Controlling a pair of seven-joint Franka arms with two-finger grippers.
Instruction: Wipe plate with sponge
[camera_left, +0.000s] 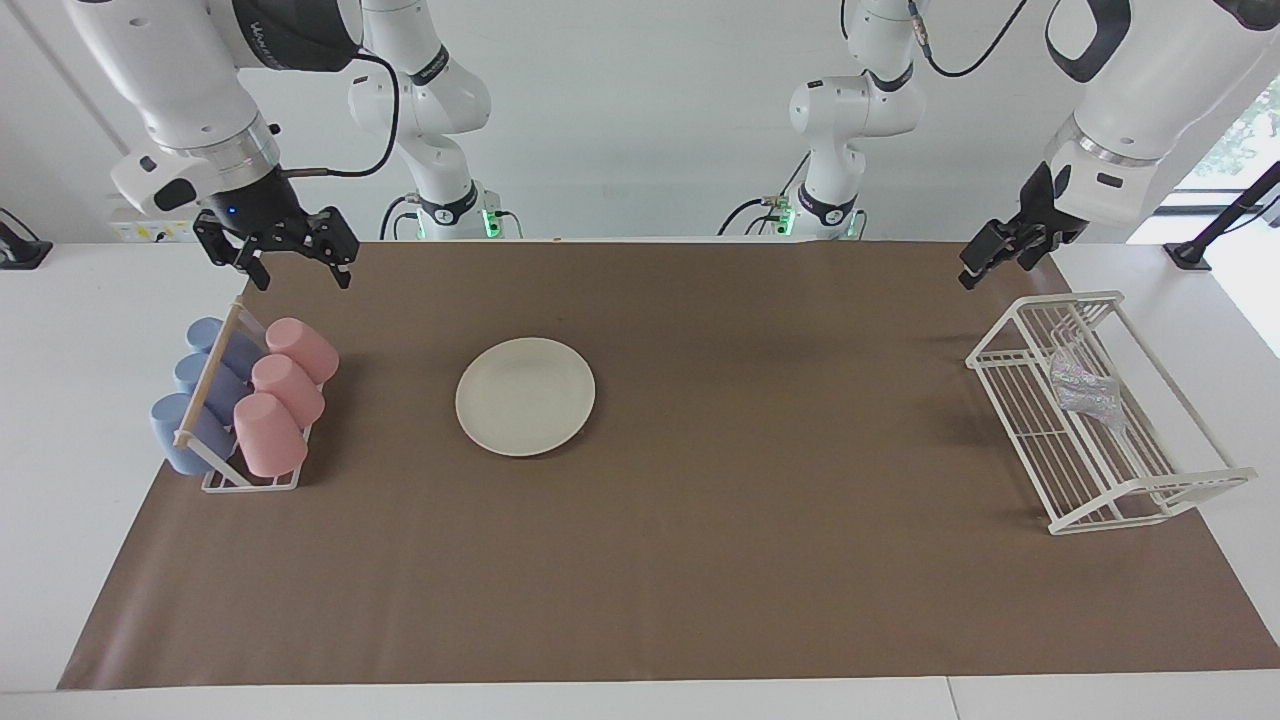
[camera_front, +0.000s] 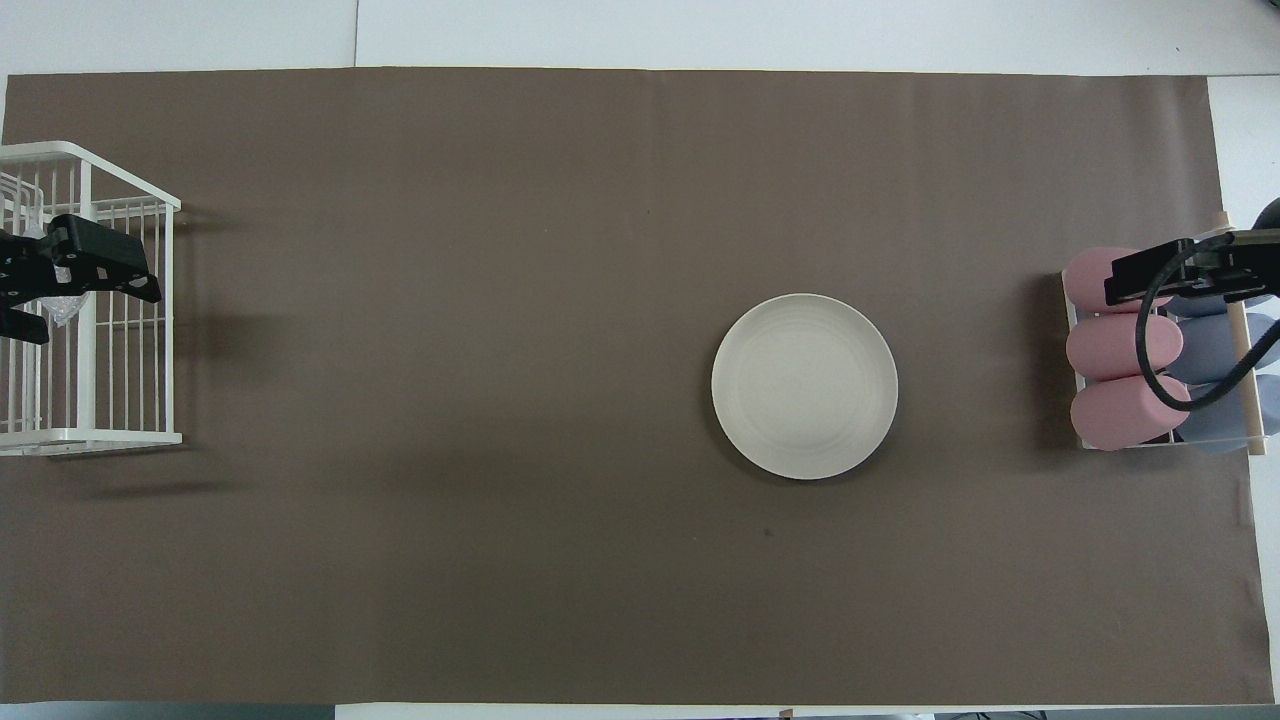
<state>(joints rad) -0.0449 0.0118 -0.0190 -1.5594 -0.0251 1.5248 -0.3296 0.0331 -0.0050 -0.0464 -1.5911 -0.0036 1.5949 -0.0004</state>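
Observation:
The cream-white plate lies flat on the brown mat, toward the right arm's end. The silvery sponge rests inside the white wire rack at the left arm's end; the overhead view shows only a sliver of it under the gripper. My left gripper hangs open in the air over that rack, well clear of the sponge, holding nothing. My right gripper is open and empty, raised over the cup rack; one of its fingers shows in the overhead view.
A small rack holds three pink cups and three blue cups, lying on their sides beside the plate at the right arm's end. The brown mat covers most of the white table.

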